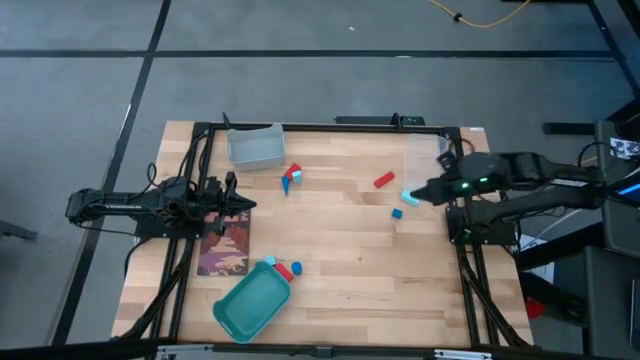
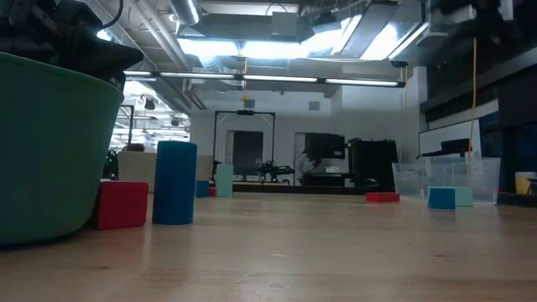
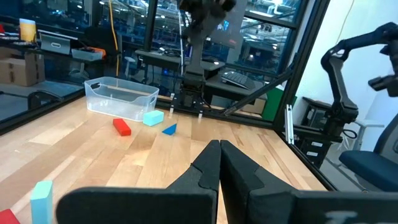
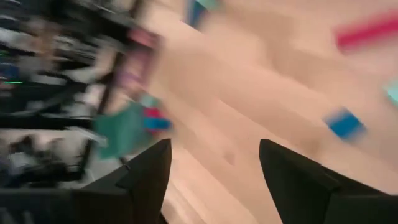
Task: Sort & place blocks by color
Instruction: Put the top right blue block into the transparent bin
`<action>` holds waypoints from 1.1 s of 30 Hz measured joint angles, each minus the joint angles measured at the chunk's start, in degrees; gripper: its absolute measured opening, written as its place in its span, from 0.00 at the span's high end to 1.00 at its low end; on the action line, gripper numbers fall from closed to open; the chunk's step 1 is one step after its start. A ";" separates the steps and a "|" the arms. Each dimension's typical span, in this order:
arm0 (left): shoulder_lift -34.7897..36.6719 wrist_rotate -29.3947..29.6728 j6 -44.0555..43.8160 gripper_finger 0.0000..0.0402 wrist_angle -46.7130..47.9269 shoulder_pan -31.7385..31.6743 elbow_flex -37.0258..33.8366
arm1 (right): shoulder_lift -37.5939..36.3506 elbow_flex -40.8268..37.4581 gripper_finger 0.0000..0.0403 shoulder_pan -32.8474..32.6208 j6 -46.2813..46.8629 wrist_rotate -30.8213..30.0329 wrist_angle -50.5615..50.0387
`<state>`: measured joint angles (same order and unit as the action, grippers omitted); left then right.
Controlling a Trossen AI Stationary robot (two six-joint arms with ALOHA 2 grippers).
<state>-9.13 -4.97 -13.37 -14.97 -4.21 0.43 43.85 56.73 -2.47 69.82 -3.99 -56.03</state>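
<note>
Sorting status: blocks loose on the tabletop point(image 1: 340, 285), none seen inside a bin.
cyan block point(image 1: 409, 198): just beside the right tool's tip, on the tabletop, near the right-hand clear bin point(image 1: 425, 158).
small blue block point(image 1: 397, 213): next one out, slightly toward the tabletop's centre from the cyan block.
red block point(image 1: 384, 181): flat, long axis running diagonally, between the tool and the middle of the tabletop.
far cluster: red/blue pieces point(image 1: 291, 176) by the rear clear bin point(image 1: 255, 146); more by the teal tray point(image 1: 252, 302).
right tool point(image 1: 416, 193): fingers apart, nothing between them in the wrist view; nearer arm for all three right-side blocks.
left tool point(image 1: 247, 206): closed, empty, parked at the left side over a printed card point(image 1: 226, 245).
judgement: next reach is short, toward centre.
</note>
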 joint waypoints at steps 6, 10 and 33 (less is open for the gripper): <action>0.00 -0.01 0.00 1.00 -0.01 0.00 -0.01 | 12.30 0.00 0.39 -2.30 8.49 1.08 -10.41; -0.01 -0.01 0.00 1.00 0.00 0.00 -0.02 | 20.46 -0.02 0.38 -6.12 17.00 -1.17 -13.59; 0.01 0.00 0.00 1.00 0.01 0.00 0.00 | 47.34 -0.02 0.38 3.30 -35.38 -0.32 -7.11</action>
<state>-9.13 -4.97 -13.37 -14.96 -4.21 0.43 91.20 56.71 0.83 34.44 -4.31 -63.14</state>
